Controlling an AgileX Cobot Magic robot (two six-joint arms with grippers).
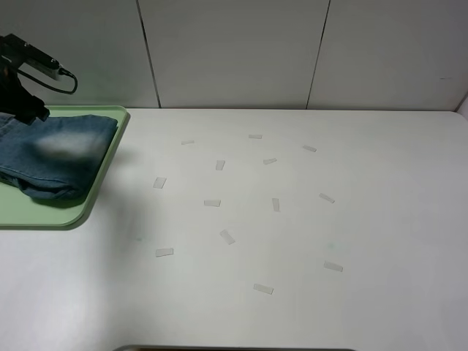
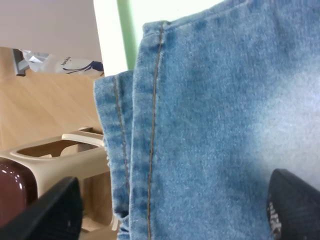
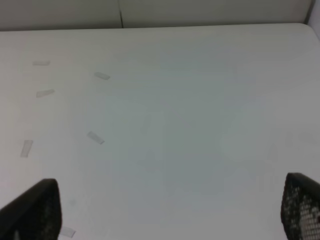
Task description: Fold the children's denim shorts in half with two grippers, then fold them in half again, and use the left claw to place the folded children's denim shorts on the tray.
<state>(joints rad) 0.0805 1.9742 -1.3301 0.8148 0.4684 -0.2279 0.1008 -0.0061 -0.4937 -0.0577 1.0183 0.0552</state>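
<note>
Left jaws [image 2: 172, 210] spread wide, one black fingertip [image 2: 50, 212] on each side of the cloth, nothing pinched between them; apparently a release, so that the load rests by its own weight. Hovering close over the folded small blue faded-wash children's denim shorts [image 1: 55, 157], probably because the placing is just finished and only the pull-away is left. Right jaws [image 3: 172, 210] also spread wide and empty, above the bare white desk [image 1: 292, 219], well apart from the cloth; kept out of the way, since the placing belongs to the left side only.

Shorts lying on the large flat pale green plastic tray [image 1: 110, 157] at the far left of the desk, partly cut off by the edge of the high view. In the left wrist view, one edge of the denim seeming to hang out past the tray rim, over a beige plastic stool or crate [image 2: 65, 150] beside the desk; cannot tell how far.

Folded in thick layers, with a rounded fold toward the front. Medium blue denim with a large whitish worn patch on top, and orange-brown double stitching along the hems. No cartoon patch visible now. Small pale tape marks [image 1: 212, 202] scattered over the desk.
</note>
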